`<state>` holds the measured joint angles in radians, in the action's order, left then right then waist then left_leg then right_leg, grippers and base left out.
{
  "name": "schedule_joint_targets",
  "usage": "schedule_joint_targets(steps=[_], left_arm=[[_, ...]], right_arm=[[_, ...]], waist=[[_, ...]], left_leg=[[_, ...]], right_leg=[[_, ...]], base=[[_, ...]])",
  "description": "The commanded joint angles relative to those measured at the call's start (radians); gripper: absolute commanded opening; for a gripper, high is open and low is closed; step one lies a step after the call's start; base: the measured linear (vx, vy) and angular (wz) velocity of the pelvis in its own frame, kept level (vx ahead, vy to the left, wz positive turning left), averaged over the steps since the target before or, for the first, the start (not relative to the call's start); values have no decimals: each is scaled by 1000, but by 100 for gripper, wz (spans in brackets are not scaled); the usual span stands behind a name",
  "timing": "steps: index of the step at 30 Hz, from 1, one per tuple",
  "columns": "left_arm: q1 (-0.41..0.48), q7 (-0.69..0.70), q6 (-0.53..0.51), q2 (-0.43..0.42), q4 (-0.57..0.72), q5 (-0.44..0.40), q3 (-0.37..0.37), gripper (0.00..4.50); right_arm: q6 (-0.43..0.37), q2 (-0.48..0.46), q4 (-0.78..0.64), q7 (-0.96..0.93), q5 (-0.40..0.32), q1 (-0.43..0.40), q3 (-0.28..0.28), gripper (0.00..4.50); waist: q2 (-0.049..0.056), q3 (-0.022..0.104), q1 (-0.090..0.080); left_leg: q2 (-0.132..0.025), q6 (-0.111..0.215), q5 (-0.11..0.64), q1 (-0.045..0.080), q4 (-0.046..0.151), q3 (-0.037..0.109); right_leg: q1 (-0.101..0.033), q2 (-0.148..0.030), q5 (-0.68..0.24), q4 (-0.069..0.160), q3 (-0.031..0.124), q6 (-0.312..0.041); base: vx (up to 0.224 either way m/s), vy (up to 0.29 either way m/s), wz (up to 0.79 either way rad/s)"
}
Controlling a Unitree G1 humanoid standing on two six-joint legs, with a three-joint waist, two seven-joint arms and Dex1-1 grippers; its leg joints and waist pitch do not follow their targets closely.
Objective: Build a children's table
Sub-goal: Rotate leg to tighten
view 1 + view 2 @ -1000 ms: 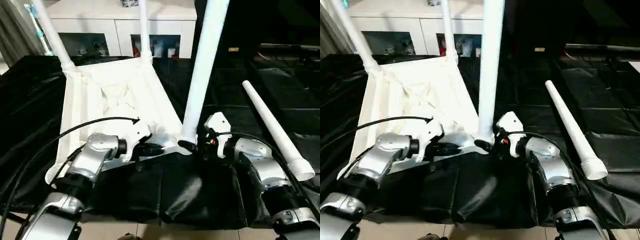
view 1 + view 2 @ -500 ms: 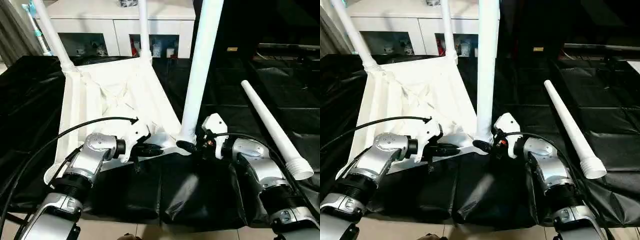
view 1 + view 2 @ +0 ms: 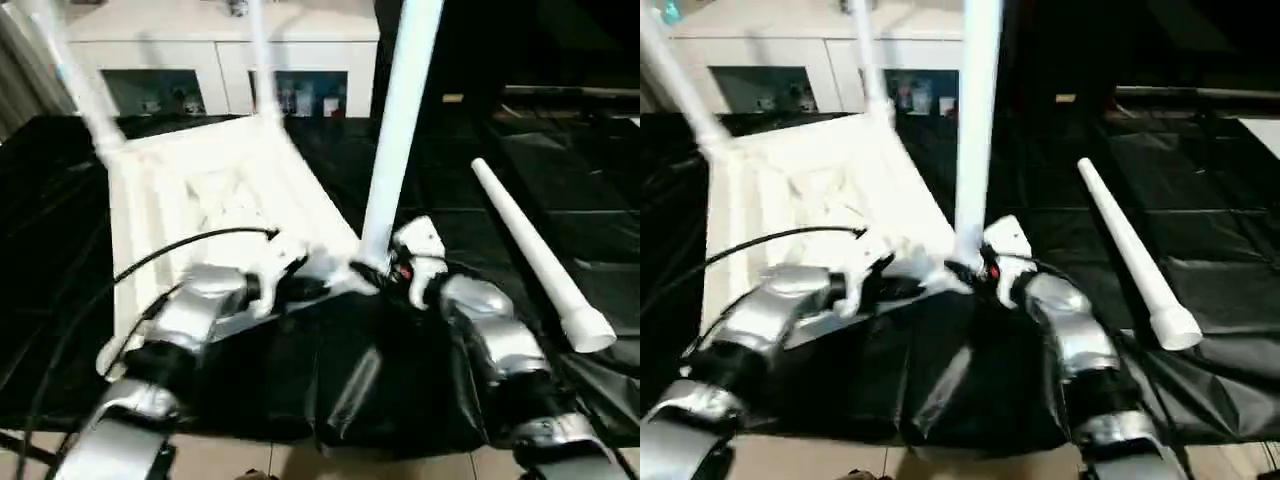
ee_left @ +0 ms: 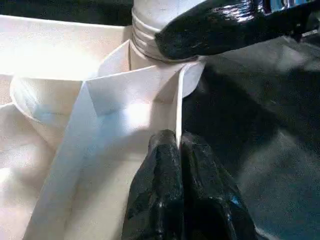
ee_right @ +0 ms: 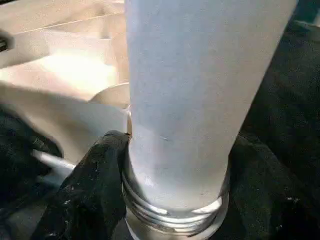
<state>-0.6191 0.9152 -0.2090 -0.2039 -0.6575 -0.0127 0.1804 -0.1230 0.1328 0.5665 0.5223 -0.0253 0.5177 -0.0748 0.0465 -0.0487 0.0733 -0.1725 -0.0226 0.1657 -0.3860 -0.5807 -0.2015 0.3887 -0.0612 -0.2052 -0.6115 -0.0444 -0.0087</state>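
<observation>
Table top (image 3: pixel 215 190): white, upside down on black-covered desk (image 3: pixel 90 190), left-centre. 2 legs (image 3: pixel 262 60) upright at far corners. 3rd leg (image 3: pixel 398 120) upright at near right corner socket, w/ right claw (image 3: pixel 368 275) clamped on its base. Left claw (image 4: pixel 177 150) pinched on near rim by that corner. 4th leg (image 3: pixel 530 255) loose, lying on desk at right. Cabinet (image 3: pixel 200 60) beyond.

We are seating the third leg deeper in its corner

Our right gripper (image 3: pixel 372 276) is bringing the upright leg (image 3: pixel 396 130) from its earlier slight lean toward vertical, its threaded base now sitting in the tabletop's (image 3: pixel 200 190) near corner socket (image 4: pixel 192 80), while our head camera is shifting and blurring.
</observation>
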Motion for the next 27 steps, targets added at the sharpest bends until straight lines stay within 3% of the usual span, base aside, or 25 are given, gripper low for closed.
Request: schedule_joint_targets(steps=[1, 4, 7, 10, 14, 17, 23, 26, 27], left_arm=[[-30, -84, -19, 74, -40, 8, -3, 0], [-77, -236, -46, 136, -112, -19, -19, 0], [-104, -304, -48, 169, -152, -18, -30, 0], [-122, -327, -33, 186, -180, -31, -24, 0], [-119, -297, -10, 178, -177, -48, -10, 0], [-102, -268, -2, 155, -157, -46, -1, 0], [-73, -198, 31, 110, -135, -48, 10, 0], [-44, -129, 21, 78, -81, -39, 21, 0], [-24, -63, 32, 52, -42, -28, 36, 0]], right_arm=[[-38, -62, 55, -95, 5, 43, -13, 266], [-53, -111, 141, -222, 28, 96, 1, 265], [-61, -146, 181, -289, 33, 129, 20, 265], [-55, -175, 214, -321, 47, 154, 14, 265], [-14, -185, 219, -301, 48, 157, 5, 265], [2, -171, 213, -277, 36, 151, 14, 335], [23, -135, 190, -220, 23, 140, 30, 383], [34, -82, 139, -123, 31, 113, -5, 383], [59, -29, 110, -46, 50, 88, -39, 383]], waist=[[-9, 59, -2], [-8, 62, -3], [-9, 66, 0], [-9, 65, 5], [-8, 62, 6], [-8, 64, 7], [-8, 62, 2], [-9, 61, -1], [-17, 62, -2]], left_leg=[[-59, 8, 227, 27, 66, 34], [-59, 2, 221, 28, 65, 37], [-56, 32, 167, 22, 59, 33], [-56, 43, 166, 21, 58, 33], [-61, 28, 210, 25, 64, 36], [-61, 31, 196, 24, 63, 35], [-62, 38, 213, 21, 64, 36], [-63, 34, 220, 23, 65, 37], [-64, 41, 209, 21, 64, 35]], right_leg=[[-30, -89, -196, 83, 46, -225], [-35, -91, -177, 81, 46, -227], [-40, -91, -67, 74, 46, -241], [-41, -93, -75, 75, 44, -237], [-40, -95, -141, 81, 45, -221], [-40, -93, -106, 77, 46, -224], [-41, -95, -119, 78, 45, -228], [-41, -93, -132, 78, 45, -231], [-43, -93, -115, 77, 45, -229]], base=[[0, 0, 0], [0, 0, 0], [0, 0, 0], [0, 0, 0], [0, 0, 0], [0, 0, 0], [0, 0, 0], [0, 0, 0], [0, 0, 0]])
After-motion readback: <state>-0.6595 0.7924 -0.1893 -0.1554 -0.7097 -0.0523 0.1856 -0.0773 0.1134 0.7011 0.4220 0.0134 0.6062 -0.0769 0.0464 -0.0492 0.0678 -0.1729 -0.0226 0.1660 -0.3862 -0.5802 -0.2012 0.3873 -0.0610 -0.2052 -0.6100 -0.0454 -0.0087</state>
